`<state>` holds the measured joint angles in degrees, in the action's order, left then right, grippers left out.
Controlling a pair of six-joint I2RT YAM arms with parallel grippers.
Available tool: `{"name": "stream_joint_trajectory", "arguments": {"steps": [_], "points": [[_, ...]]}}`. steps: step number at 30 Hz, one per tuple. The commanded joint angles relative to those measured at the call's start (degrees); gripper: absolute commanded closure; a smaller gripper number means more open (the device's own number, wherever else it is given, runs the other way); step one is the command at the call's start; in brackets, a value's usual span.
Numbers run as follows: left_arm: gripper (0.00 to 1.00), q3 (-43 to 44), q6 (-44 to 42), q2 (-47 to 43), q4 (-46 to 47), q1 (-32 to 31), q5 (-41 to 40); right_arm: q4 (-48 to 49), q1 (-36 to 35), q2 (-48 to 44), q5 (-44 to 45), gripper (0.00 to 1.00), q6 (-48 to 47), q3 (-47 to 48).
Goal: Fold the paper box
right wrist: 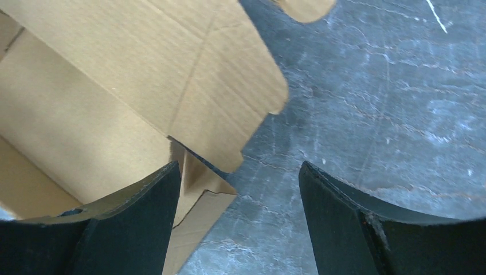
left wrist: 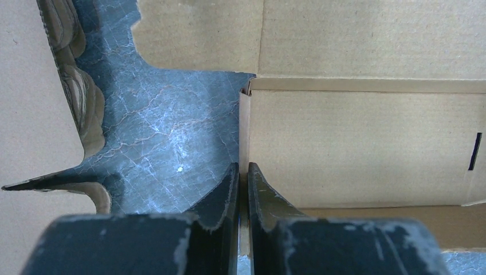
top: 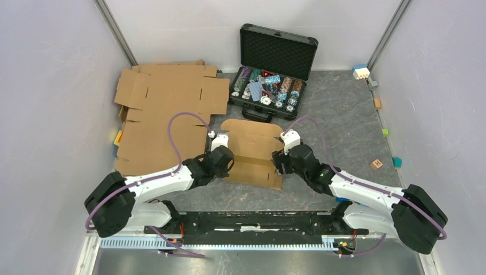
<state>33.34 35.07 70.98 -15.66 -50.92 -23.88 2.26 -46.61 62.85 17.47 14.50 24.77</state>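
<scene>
The paper box (top: 252,152) lies partly folded in the middle of the table, a brown die-cut sheet with raised side walls. My left gripper (top: 224,157) is at its left side, shut on the thin upright side wall; in the left wrist view the cardboard edge (left wrist: 245,126) runs straight between the fingertips of the left gripper (left wrist: 243,167). My right gripper (top: 279,162) is at the box's right side and open. In the right wrist view the right gripper (right wrist: 239,164) straddles a rounded flap (right wrist: 229,103), one finger over the box (right wrist: 86,114), the other over bare table.
Bigger flat cardboard sheets (top: 166,109) lie at the back left. An open black case of chips (top: 272,69) stands at the back centre. Small coloured blocks (top: 376,164) are scattered along the right wall, with a white and blue one (top: 360,71) in the far corner.
</scene>
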Motion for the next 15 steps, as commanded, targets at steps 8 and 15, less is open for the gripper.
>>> {"name": "stream_joint_trajectory", "arguments": {"steps": [8,15], "points": [[0.93,-0.5,-0.2,-1.9,2.3,-0.2,-0.7,5.3,0.1,3.5,-10.7,0.18,-1.3,1.7],[0.92,-0.6,0.4,-1.3,2.2,-0.2,-0.9,2.7,0.1,3.9,-13.0,0.16,-2.5,3.9]]}}
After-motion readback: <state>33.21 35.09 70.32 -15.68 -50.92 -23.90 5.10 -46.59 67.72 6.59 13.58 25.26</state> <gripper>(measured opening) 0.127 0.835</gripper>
